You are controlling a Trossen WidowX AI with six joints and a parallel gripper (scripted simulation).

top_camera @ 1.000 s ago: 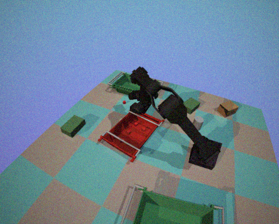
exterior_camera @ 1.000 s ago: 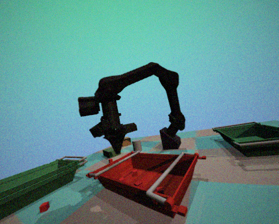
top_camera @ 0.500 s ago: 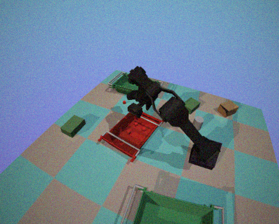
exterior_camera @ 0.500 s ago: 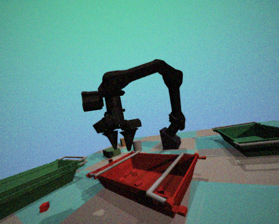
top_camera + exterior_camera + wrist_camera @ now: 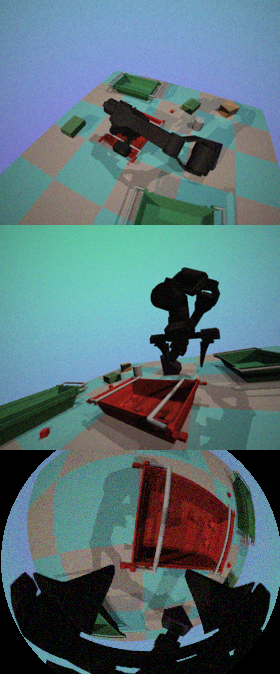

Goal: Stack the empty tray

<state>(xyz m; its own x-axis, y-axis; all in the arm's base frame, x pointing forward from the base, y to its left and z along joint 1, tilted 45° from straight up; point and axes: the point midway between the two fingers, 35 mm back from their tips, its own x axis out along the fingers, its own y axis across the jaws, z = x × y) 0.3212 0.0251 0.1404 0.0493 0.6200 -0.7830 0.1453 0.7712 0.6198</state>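
The red tray [image 5: 120,412] [image 5: 141,515] holds small red blocks. One wire bar [image 5: 166,399] [image 5: 164,515] crosses its top inside one end; the other bar [image 5: 116,389] [image 5: 228,530] lies across the top just inside the opposite end. Two green trays look empty, with bars swung out: one [image 5: 132,92] [image 5: 36,408] [image 5: 245,505] at the back in the top view, the other [image 5: 177,204] [image 5: 255,375] [image 5: 107,628] at its front edge. My gripper [image 5: 185,363] [image 5: 151,571] is open and empty, raised near the red tray. The arm hides part of that tray in the top view.
A loose red block [image 5: 172,111] [image 5: 44,432] lies on the table. A green block [image 5: 73,126] lies left in the top view. Another green block [image 5: 191,106], a grey cylinder [image 5: 197,123] and an orange block [image 5: 229,108] stand behind my arm's base [image 5: 205,156].
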